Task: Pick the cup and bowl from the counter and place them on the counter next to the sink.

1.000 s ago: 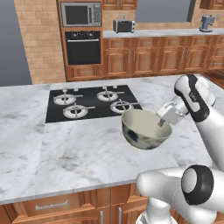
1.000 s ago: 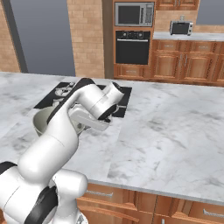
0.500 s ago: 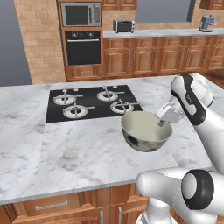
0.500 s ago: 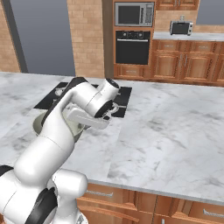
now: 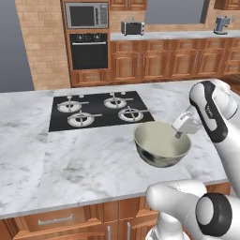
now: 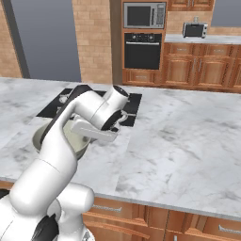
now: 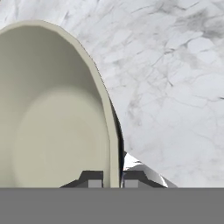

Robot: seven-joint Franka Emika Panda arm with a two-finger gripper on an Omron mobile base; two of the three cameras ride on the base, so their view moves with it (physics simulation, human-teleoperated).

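Note:
My gripper (image 5: 178,135) is shut on the right rim of the bowl (image 5: 161,144), which is grey-olive outside and cream inside. It holds the bowl roughly level, just above the white marble counter (image 5: 70,164) near the front right. In the right base view the bowl (image 6: 40,137) sits partly behind my arm. The hand view has the bowl (image 7: 52,109) on its left, with the rim pinched between the fingertips of the gripper (image 7: 113,181) and counter (image 7: 175,65) beyond. The cup and the sink are out of view.
A black four-burner cooktop (image 5: 101,110) lies just behind and left of the bowl. The counter's front edge (image 5: 70,204) runs close below it. A wall oven (image 5: 89,51) and wooden cabinets (image 5: 164,63) stand across the aisle.
The bowl has drifted slightly right and down toward the counter's front, and it has levelled out from a tilt. The grip on its rim is unchanged.

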